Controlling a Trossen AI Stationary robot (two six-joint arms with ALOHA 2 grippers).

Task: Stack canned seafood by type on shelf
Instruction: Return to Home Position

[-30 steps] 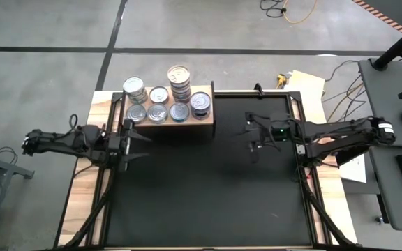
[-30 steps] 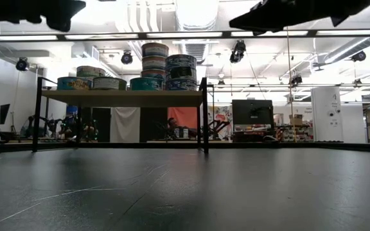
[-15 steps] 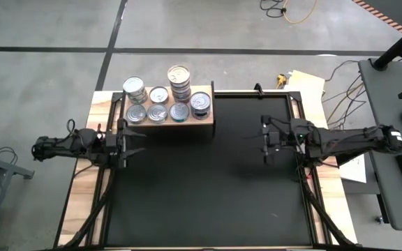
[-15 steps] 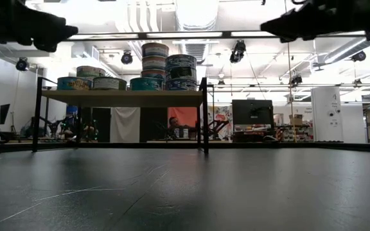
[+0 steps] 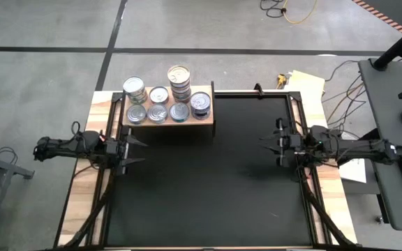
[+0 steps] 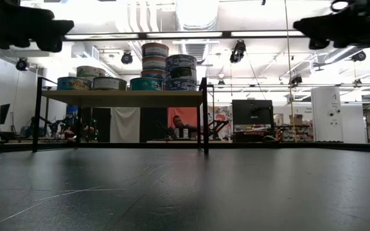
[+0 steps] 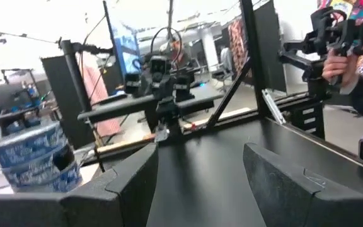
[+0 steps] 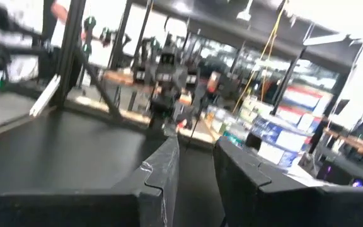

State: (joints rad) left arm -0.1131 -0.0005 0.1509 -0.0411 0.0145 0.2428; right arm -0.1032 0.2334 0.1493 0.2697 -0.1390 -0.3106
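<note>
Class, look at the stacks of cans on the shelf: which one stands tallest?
The gold-topped stack at the shelf's far edge; the low view shows it rising above every other stack.

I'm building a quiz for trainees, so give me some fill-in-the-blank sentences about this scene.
1. The tallest stack of cans has a ___ top.
2. The shelf stands nearer the ___ arm.
3. The left gripper and the right gripper are open and hold ___.
Missing words: gold; left; nothing.
</note>
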